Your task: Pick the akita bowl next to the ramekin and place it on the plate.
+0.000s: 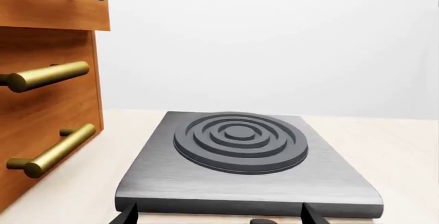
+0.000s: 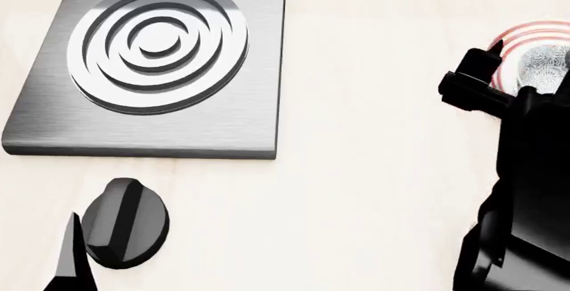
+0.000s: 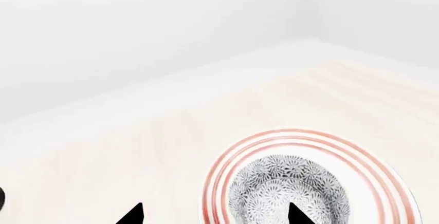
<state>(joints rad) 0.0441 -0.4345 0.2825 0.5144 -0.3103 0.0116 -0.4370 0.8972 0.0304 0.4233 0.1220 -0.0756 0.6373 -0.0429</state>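
Observation:
The akita bowl (image 3: 288, 188), speckled grey and white, sits on the plate (image 3: 295, 135), a white plate with thin red rings. My right gripper (image 3: 216, 215) is open just short of them, its two dark fingertips wide apart; one tip overlaps the bowl's near side in the picture. The head view shows the bowl (image 2: 545, 64) and the plate (image 2: 521, 34) at the far right edge, partly hidden by my right arm (image 2: 534, 184). My left gripper (image 1: 216, 216) is open and holds nothing, facing the stove burner. The ramekin is out of view.
A grey metal burner plate (image 2: 156, 44) with raised dark rings lies at the back left. A black knob (image 2: 125, 221) sits in front of it. Wooden drawers (image 1: 41, 106) with brass handles stand beside the burner. A pale wall closes the counter behind the plate.

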